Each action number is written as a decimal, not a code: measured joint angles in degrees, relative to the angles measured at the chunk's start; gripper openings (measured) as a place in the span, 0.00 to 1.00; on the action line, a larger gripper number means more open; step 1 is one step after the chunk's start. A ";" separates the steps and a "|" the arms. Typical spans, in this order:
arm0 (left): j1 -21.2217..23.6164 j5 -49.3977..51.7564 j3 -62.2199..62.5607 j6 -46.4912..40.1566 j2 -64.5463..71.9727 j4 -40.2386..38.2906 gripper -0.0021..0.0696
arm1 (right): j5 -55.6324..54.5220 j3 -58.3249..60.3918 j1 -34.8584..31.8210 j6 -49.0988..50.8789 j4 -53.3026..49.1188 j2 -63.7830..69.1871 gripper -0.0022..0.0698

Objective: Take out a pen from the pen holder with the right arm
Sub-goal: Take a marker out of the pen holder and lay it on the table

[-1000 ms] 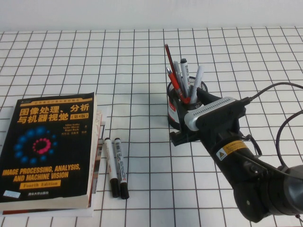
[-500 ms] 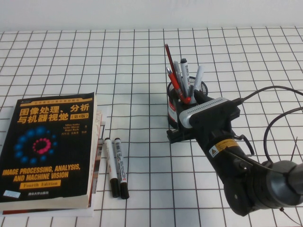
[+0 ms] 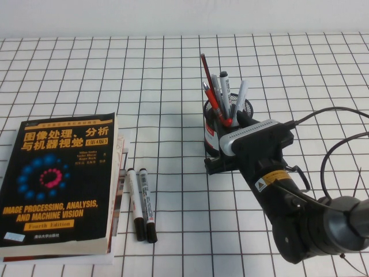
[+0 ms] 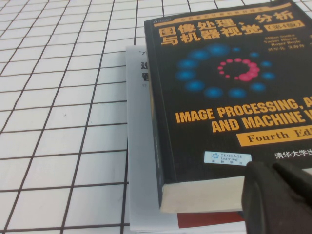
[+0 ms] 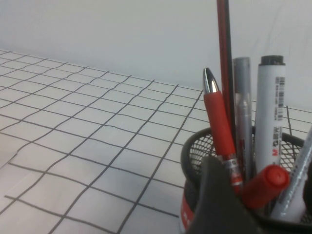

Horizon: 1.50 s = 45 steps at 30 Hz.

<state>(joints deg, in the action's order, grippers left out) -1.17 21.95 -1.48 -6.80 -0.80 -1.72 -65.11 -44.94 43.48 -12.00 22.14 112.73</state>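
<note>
The pen holder [image 3: 211,134], a black mesh cup, stood upright on the white gridded table [image 3: 115,75], right of the middle and well apart from the books. Several pens stuck out of it: a thin red pencil [image 3: 204,72], a red pen [image 3: 213,101] with a silver tip, a grey pen [image 3: 217,86], a white marker [image 3: 225,86] with a dark cap, and a pale pen [image 3: 240,95] leaning to the robot's right.

The right gripper [image 5: 263,170] was at the holder, reaching in from the robot's side at the height of the rim. In the right wrist view one dark finger [image 5: 219,195] stood just in front of the red pen, and a dark sliver at the edge of that view seemed to be the other one. The jaws were apart, with the pens and a red cap [image 5: 267,183] in the gap between them. No pen looked clamped, and all of them sat in the cup.

The left gripper [image 4: 274,170] showed only in its own wrist view (the high view did not show that arm). It hung short of the near edge of the black book [image 3: 57,179], with its jaws together and only a thin seam between the two.

The black book lay on a white-covered book [image 4: 141,146]. Two white markers [image 3: 142,203] lay side by side on the table just beside the books, between them and the holder.
</note>
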 joint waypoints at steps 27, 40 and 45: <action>0.00 0.00 0.00 0.00 0.00 0.00 0.02 | 0.49 -2.84 -0.57 0.00 2.75 1.71 0.27; 0.00 0.00 0.00 0.00 0.00 0.00 0.02 | 0.62 -2.94 -0.57 0.00 2.75 1.71 0.10; 0.00 0.00 0.00 0.00 0.00 0.00 0.02 | 3.65 -2.94 -0.57 0.00 2.78 -0.04 0.10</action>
<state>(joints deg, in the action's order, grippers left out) -1.17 21.95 -1.48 -6.80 -0.80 -1.72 -61.46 -47.88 42.92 -12.00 24.91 112.69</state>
